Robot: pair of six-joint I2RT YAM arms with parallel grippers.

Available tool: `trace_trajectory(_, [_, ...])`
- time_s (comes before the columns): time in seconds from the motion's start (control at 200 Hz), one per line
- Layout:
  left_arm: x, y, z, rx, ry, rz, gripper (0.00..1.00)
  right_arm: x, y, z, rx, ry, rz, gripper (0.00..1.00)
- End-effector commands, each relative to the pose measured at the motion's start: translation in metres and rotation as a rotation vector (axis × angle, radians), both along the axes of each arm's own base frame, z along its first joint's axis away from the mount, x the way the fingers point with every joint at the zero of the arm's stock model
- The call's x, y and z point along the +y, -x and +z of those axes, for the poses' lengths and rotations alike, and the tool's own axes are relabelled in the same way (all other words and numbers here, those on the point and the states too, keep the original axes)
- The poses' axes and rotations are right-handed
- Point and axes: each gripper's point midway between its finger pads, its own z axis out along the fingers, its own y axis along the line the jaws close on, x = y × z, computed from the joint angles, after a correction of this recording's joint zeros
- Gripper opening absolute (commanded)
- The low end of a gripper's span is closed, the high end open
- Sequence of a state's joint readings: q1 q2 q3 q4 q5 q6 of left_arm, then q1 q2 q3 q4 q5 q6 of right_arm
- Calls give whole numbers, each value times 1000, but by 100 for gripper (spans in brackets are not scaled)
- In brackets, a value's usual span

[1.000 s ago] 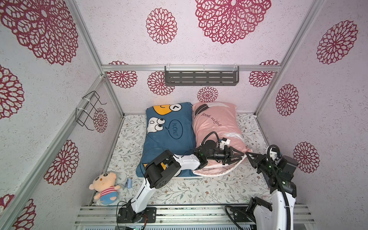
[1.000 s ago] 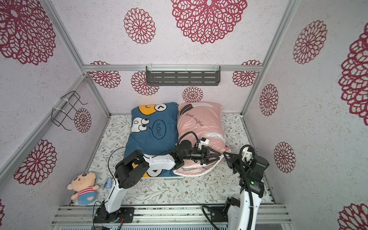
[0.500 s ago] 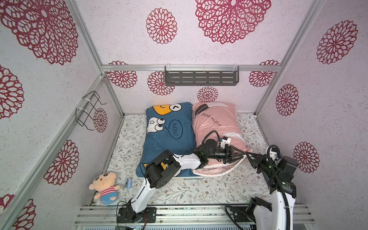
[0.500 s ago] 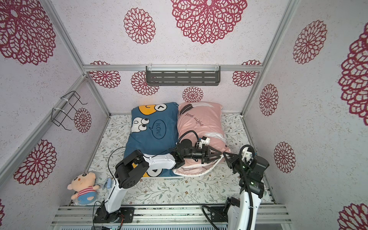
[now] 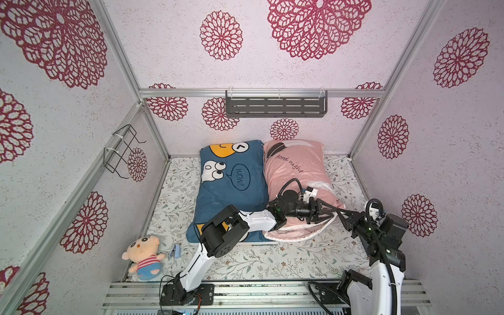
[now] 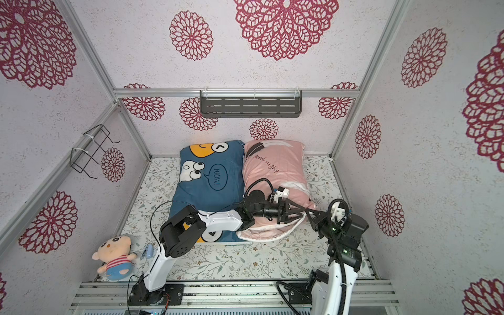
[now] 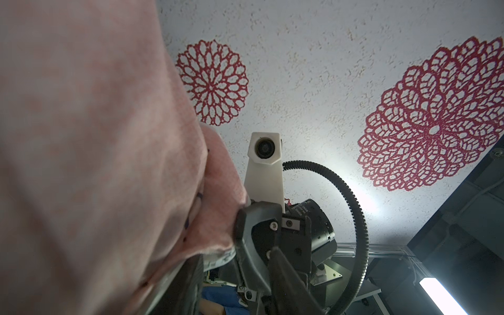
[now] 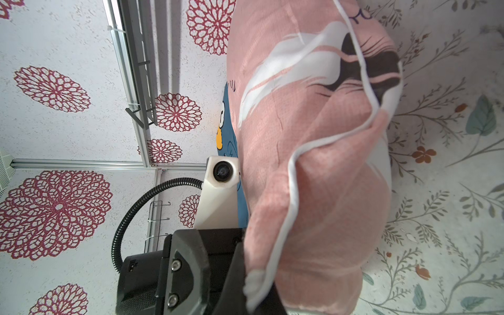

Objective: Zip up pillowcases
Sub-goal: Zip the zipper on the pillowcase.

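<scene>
Pink pillowcase (image 5: 294,169): lies on the floral sheet (image 5: 272,261), feather and "good night" script at its far end. Both grippers meet at its near right corner.
Blue pillowcase (image 5: 231,188): flat just beside the pink one, long edges touching. The left arm (image 5: 256,221) crosses over its near end.
Left gripper (image 5: 333,212): reaches sideways across the pink pillowcase's near end to that corner. Jaws stand partly apart. In the left wrist view pink cloth drapes over one finger (image 7: 180,286).
Right gripper (image 5: 344,216): jaws closed, pinching the corner cloth. The right wrist view shows the white piped edge (image 8: 291,174) running down into the closed tips.
Grippers, relation: tip to tip at the corner, nearly touching in both top views.
Change over the last second: the left gripper's white camera mount (image 5: 311,193) sits slightly farther toward the right arm (image 5: 381,245) and the back wall (image 5: 191,136), a small creep only. The right arm and both pillowcases lie as before.
Zipper: hidden by cloth and grippers; cannot tell how far it is closed.
Surroundings: plush doll (image 5: 143,256) and small blue object (image 5: 176,251) on the sheet near the left wall (image 5: 68,177), well apart from the pillowcases. Grey shelf (image 5: 275,107) on the back wall. Wire rack (image 5: 122,152) on the left wall.
</scene>
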State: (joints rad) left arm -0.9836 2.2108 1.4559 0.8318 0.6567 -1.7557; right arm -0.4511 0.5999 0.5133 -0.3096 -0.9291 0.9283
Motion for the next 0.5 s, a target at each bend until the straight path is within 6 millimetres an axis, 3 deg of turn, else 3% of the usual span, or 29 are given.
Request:
trace_trajectory(0.0, [-3,-2,0,0,3,0,43,7,2,14,-71,1,49,0])
trace_trajectory(0.495, [1,-2,0,5,10,14,32,1,1,-1,-20,28,18,0])
